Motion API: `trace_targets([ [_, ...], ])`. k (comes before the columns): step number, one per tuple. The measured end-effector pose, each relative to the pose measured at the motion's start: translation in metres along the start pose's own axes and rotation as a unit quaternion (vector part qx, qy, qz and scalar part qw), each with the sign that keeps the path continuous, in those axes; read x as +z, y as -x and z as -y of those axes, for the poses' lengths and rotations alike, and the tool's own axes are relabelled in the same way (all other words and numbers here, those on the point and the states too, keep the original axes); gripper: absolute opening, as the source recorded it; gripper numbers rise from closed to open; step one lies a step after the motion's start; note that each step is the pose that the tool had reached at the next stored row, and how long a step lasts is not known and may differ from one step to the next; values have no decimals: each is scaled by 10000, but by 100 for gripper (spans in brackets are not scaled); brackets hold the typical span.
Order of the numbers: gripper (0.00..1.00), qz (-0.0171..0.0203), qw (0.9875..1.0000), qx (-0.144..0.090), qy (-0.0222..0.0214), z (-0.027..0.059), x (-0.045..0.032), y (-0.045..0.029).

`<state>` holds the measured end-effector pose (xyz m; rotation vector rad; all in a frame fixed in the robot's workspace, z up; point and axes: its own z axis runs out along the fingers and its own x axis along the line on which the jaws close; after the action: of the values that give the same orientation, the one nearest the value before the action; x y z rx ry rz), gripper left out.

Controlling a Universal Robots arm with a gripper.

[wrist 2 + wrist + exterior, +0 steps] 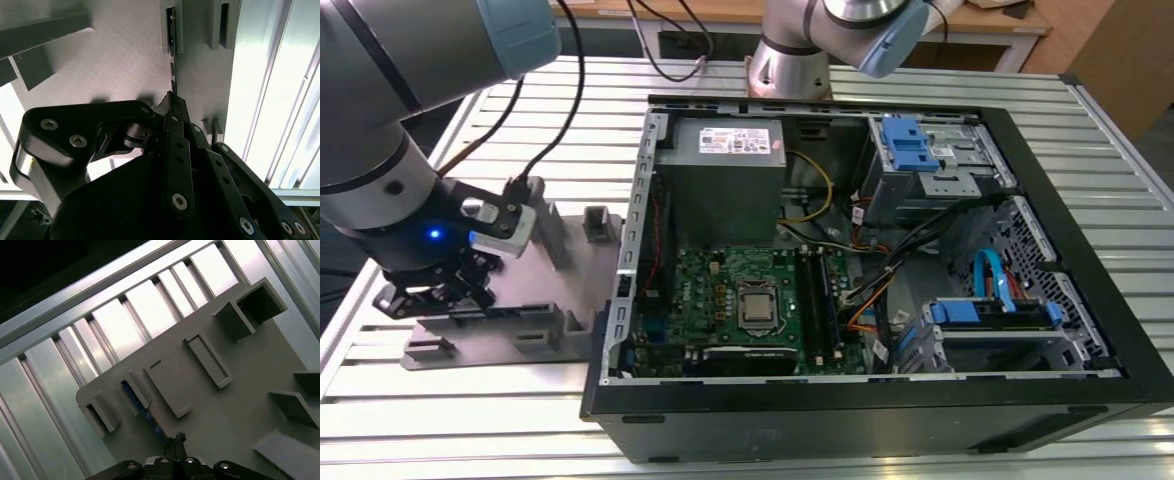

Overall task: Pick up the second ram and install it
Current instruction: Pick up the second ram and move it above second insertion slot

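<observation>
Claw [434, 295] sits low over the grey fixture plate [494, 340], at 9 o'clock from the open computer case [881, 400] in the exterior view. Both rest on the slatted table [480, 430].

In both wrist views the second ram [171, 50] [145, 412] stands on edge in a narrow holder slot of the plate. The claw's jaws are drawn narrow on its near end, pinching the strip between them (contact looks made, though the linkage hides the pads).

Step in hand, by my judgement: securing the grasp in the holder. To do it well:
- Set the jaws square to the strip's flat faces.
- Grip the board's edge rather than the chips.
- Run any lift straight along the slot walls so the stick does not rack or scrape.

A skewed grip here would likely show up as misalignment at the memory slots [821, 300], at 3 o'clock of the processor socket [757, 308].
</observation>
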<state>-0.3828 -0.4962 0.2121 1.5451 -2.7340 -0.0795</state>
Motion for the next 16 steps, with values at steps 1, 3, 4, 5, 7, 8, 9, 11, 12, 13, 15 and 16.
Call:
trace_targets([
  [1,7,-1,10000,-43,1,0,0,0],
  [3,7,-5,9999,-130,3,0,0,0],
  [4,7,-8,9999,-172,4,0,0,0],
  [5,7,-9,9998,-216,5,0,0,0],
  [7,7,-13,9995,-303,7,0,0,0],
  [8,7,-15,9994,-349,9,0,0,0],
  [9,7,-17,9992,-393,9,0,0,0],
  [11,7,-21,9989,-478,12,0,0,0],
  [12,7,-23,9986,-521,13,0,0,0],
  [13,7,-25,9984,-565,14,0,0,0],
  [15,7,-29,9978,-667,16,0,0,0],
  [16,7,-31,9974,-722,18,0,1,0],
])
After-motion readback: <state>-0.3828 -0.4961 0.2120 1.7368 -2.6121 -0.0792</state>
